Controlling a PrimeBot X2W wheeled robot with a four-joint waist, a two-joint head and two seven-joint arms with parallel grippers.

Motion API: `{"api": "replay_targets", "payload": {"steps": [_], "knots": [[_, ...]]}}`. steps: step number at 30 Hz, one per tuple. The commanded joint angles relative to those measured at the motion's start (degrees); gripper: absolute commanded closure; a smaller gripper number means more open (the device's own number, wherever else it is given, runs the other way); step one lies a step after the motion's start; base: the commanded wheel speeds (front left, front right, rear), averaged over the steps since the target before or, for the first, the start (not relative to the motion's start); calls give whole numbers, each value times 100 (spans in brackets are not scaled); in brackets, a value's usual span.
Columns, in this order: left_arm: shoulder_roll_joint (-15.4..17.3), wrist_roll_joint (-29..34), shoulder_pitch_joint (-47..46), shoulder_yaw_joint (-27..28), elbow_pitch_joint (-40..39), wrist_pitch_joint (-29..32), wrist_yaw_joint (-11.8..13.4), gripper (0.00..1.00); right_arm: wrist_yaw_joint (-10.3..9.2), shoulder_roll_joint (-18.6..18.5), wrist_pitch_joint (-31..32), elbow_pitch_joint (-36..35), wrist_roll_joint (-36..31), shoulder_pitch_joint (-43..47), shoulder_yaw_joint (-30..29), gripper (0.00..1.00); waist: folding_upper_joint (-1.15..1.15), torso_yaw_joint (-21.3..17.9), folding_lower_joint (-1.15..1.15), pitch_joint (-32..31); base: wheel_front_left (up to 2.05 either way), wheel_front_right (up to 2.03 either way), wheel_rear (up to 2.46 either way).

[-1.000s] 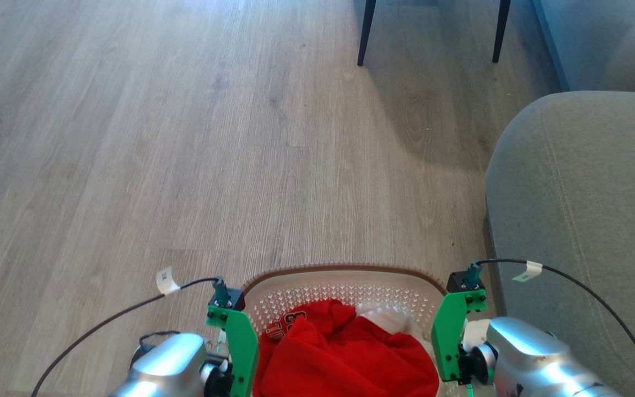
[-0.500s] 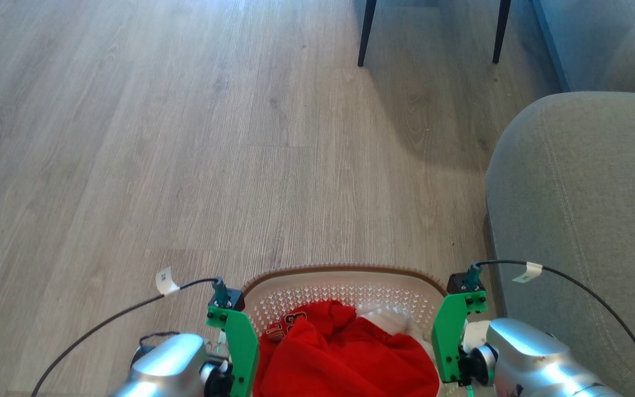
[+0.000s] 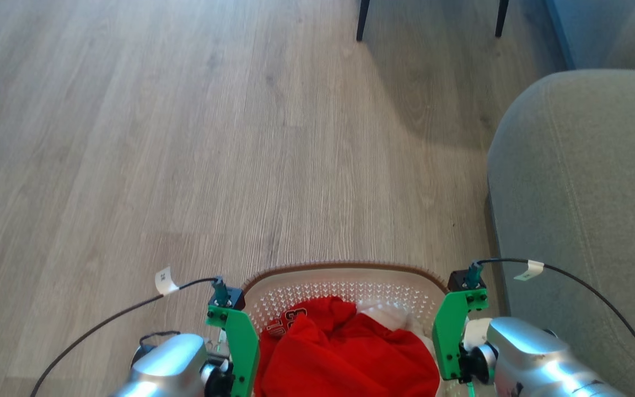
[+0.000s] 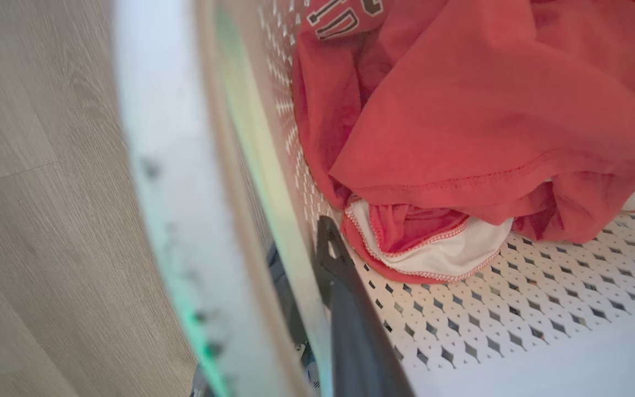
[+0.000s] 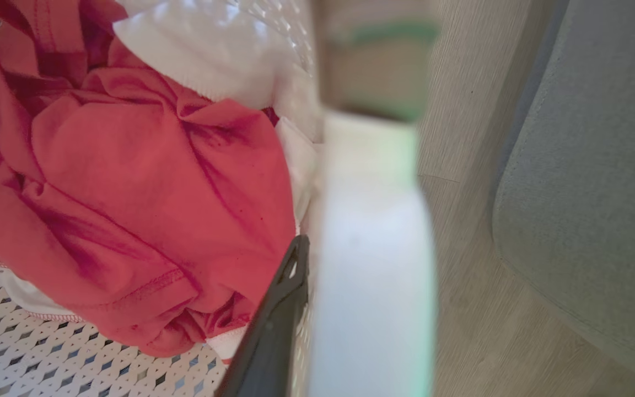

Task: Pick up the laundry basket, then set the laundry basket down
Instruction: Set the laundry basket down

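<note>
The laundry basket (image 3: 345, 268), white and perforated with a brown rim, sits at the bottom middle of the head view between my two forearms. It holds a red garment (image 3: 345, 358) and a white one (image 3: 386, 315). In the left wrist view my left gripper (image 4: 306, 275) is shut on the basket's left rim (image 4: 185, 220), one dark finger (image 4: 345, 314) inside and the other outside. My right gripper (image 5: 317, 286) clamps the white right handle (image 5: 372, 264), with its inner finger (image 5: 273, 325) against the red garment (image 5: 130, 193); the outer finger is hidden. Whether the base touches the floor is unclear.
A grey sofa arm (image 3: 582, 209) stands close beside my right forearm (image 3: 538, 358). Two dark chair legs (image 3: 362, 19) stand at the far top. Bare wood floor (image 3: 185, 138) stretches ahead and to the left.
The camera has moved: floor, chair legs and sofa sit higher in the picture now. The basket and both arms keep their places in the view, and both grips are unchanged.
</note>
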Motion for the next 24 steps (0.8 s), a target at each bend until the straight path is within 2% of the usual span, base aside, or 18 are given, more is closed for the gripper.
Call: {"api": "replay_targets", "payload": {"steps": [1,14,24], "knots": [[14,43,-294,15,-112,-68,-87,100,90,103,-87,-108,-53,-261,129,100,0,-19,0,126,0,0,0],[-1,97,-882,14,-213,-560,-71,100,90,103,-689,133,-205,-924,183,100,0,-102,0,1619,0,0,0],[-2,246,-1556,15,-479,-1272,350,100,90,6,-1693,281,-407,-1648,128,100,0,-134,0,3201,0,0,0]]}}
